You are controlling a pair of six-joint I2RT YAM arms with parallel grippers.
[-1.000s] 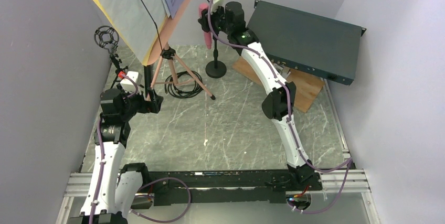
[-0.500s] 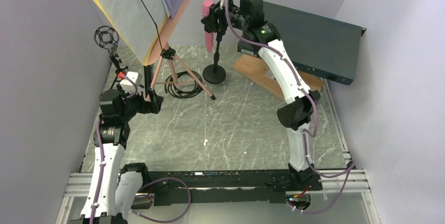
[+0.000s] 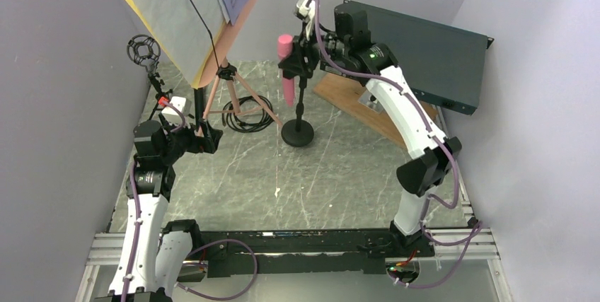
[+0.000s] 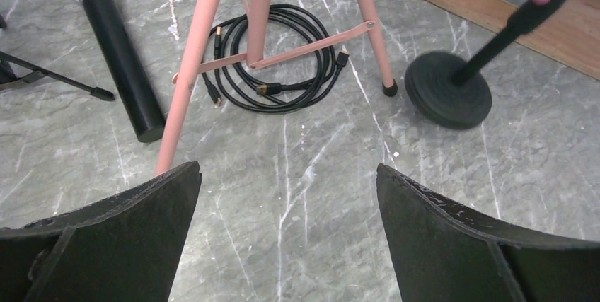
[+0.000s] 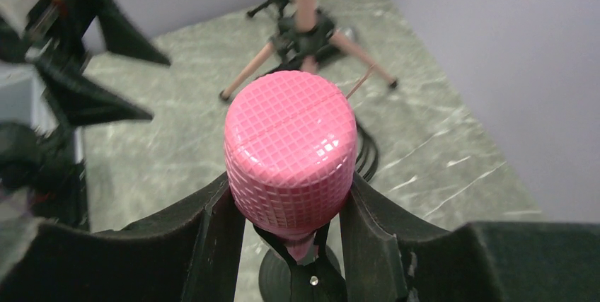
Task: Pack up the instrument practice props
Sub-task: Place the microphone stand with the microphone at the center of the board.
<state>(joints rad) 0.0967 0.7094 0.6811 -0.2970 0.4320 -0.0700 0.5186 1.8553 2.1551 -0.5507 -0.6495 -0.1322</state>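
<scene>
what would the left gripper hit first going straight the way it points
The left gripper angles down, so most likely the bare table just ahead. Next in line is the coiled cable; the pink tripod leg passes close on its left, depth unclear.

Lab test cell: plain grey walls (image 3: 42,139) enclose a marbled tabletop (image 3: 318,175).

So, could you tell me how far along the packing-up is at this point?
Nothing looks packed yet. In hand: the right gripper is shut on the pink microphone, clipped to its round-based stand. Still to do: the music desk stands on its tripod with pages on it, the black microphone lies on the table, and the left gripper is open and empty.
</scene>
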